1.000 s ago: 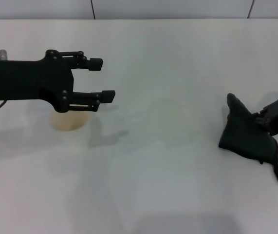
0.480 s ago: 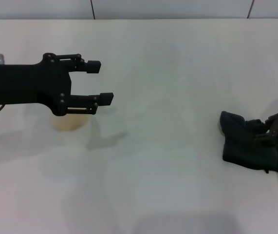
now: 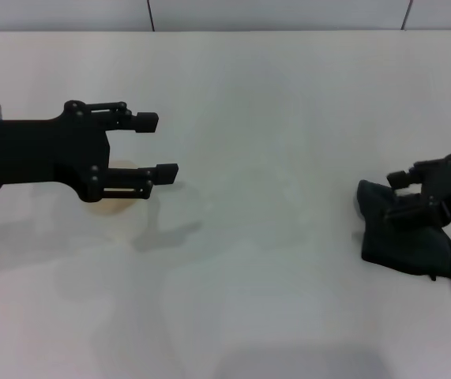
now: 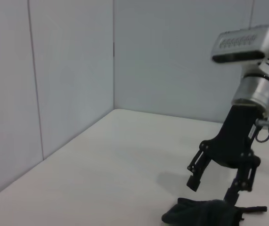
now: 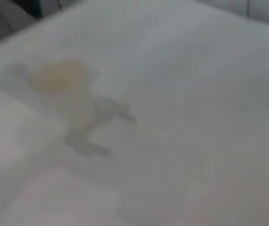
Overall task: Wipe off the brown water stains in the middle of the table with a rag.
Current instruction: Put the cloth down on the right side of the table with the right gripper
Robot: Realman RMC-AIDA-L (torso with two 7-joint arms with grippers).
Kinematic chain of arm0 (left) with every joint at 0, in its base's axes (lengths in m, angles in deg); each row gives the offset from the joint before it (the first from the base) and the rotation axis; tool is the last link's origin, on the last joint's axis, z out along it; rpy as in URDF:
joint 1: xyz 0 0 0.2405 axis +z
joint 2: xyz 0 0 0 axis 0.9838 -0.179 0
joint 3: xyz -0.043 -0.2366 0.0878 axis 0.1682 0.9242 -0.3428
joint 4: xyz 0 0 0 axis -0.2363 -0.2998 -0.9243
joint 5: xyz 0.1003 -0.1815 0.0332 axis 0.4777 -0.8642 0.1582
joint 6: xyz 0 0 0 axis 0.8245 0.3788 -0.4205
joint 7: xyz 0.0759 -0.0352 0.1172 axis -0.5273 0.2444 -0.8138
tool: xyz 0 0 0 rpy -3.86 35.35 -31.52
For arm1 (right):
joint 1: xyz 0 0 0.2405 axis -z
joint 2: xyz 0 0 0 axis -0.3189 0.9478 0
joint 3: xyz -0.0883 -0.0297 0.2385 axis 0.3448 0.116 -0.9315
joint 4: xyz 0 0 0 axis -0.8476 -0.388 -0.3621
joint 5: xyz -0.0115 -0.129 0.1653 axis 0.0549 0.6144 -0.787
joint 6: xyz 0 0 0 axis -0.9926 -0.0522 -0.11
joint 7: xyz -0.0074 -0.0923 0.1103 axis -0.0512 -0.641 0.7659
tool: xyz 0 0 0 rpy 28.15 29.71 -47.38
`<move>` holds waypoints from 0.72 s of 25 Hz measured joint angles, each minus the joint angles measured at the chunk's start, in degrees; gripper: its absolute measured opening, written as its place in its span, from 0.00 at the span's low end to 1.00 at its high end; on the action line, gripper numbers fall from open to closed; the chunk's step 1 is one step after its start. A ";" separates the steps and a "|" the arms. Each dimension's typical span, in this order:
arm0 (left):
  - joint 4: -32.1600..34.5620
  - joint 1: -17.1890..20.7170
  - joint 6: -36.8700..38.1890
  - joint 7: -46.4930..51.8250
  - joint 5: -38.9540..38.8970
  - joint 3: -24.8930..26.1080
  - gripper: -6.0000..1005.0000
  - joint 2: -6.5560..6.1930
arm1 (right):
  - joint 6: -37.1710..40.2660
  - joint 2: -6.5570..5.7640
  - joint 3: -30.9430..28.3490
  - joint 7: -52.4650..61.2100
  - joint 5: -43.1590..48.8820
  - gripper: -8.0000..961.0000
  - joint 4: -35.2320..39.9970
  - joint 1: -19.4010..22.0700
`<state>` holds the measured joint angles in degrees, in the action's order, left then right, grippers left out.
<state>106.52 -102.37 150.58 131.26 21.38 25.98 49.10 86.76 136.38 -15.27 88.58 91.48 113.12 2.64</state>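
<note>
Two grippers are over the table (image 3: pixel 272 103). The right gripper (image 3: pixel 400 194) stands spread open just above the rag (image 3: pixel 403 241), at the right side. The left gripper (image 3: pixel 156 145) hovers wide open, far away, over a brownish stain (image 3: pixel 114 207).

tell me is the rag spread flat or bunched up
Bunched up: the rag lies on the table in a crumpled heap with a narrow tail, the right gripper over it.

Three cameras, one tabletop

The head view looks forward and down over the table (image 3: pixel 288 118). The left wrist view faces across it toward the right gripper (image 4: pixel 214 186) and rag (image 4: pixel 202 216). The right wrist view looks low toward the stain (image 5: pixel 59 77), also in the head view.
</note>
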 joint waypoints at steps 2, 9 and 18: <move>0.02 0.58 0.45 -0.12 0.11 -0.07 0.77 -0.09 | 0.23 -0.03 -0.63 -2.59 -3.07 0.73 -1.46 0.14; 0.05 0.69 3.91 -0.39 4.23 -0.14 0.77 -0.34 | 0.88 -0.05 0.17 -7.58 -5.48 0.86 -3.47 -0.25; -0.07 0.90 6.81 -0.69 9.23 -0.23 0.77 -0.40 | 0.54 0.01 1.42 -9.99 -5.61 0.86 -4.16 -1.06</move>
<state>106.44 -101.47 157.39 130.58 30.61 25.75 48.70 87.30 136.38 -13.85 78.60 85.88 108.96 1.58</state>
